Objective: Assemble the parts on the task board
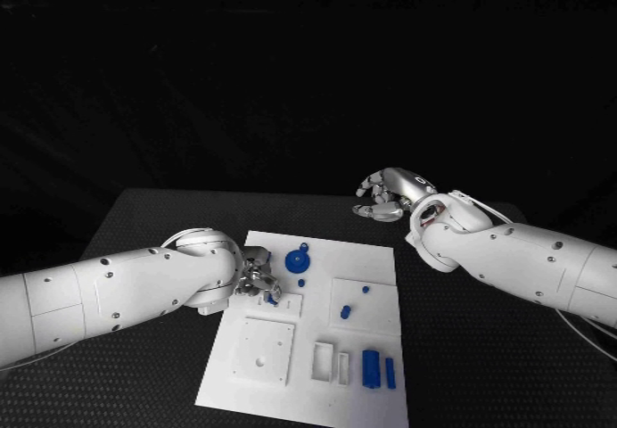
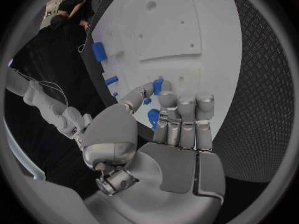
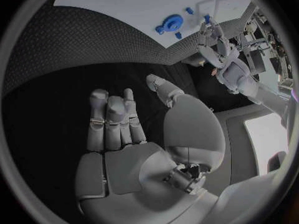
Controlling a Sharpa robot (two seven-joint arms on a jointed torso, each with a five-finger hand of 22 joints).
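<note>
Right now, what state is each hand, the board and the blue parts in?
left hand: over the task board's left edge, fingers at a small blue part; grip unclear
right hand: off the board, above the table, fingers apart, holding nothing
task board: flat on the table
blue wheel part: lying on the board
two blue bars: lying side by side

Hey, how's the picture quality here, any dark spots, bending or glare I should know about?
Head view: the room behind the table is black, while the task board is brightly lit and its blue parts read clearly. Left wrist view: fisheye bends the board's edges into curves, and the left hand hides part of it. Right wrist view: the right hand sits over dim black table; the board looks bright and washed out.
</note>
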